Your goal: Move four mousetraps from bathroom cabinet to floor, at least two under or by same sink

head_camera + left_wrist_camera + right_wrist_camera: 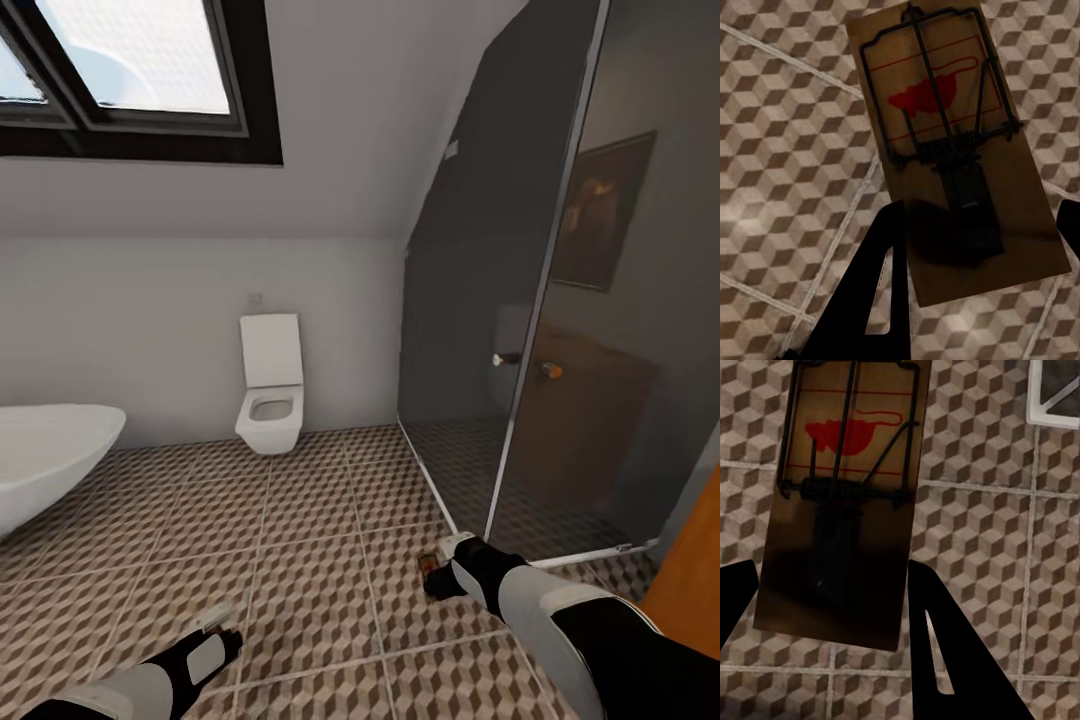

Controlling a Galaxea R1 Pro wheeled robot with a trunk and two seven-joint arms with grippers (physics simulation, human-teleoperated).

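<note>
the left gripper [215, 625] pinches a mousetrap [952, 142] by its rear end, one black finger [881, 277] against the board's edge and the other just showing at the opposite edge; the trap juts out ahead of the jaws, above the cube-patterned bathroom floor [320, 560]. the right gripper [437, 572] likewise has its jaws pressed on a second mousetrap [844, 502], fingers [945, 645] flanking the board's rear, the wire bar and red mouse print lying beyond them.

the risk as i judge it: both grips are on the narrow end of a thin slab, so a jolt or a quick swing could let a trap pivot or slip out and land far from where it should lie. no sink shows ahead of the jaws, just a toilet [270, 385], a bathtub [50, 450] and the glass shower screen [520, 300], so letting go here would likely leave neither trap beside a sink.

count: two mousetraps, one per gripper; two grippers; one toilet; one bathtub; one skylight [130, 70].
</note>
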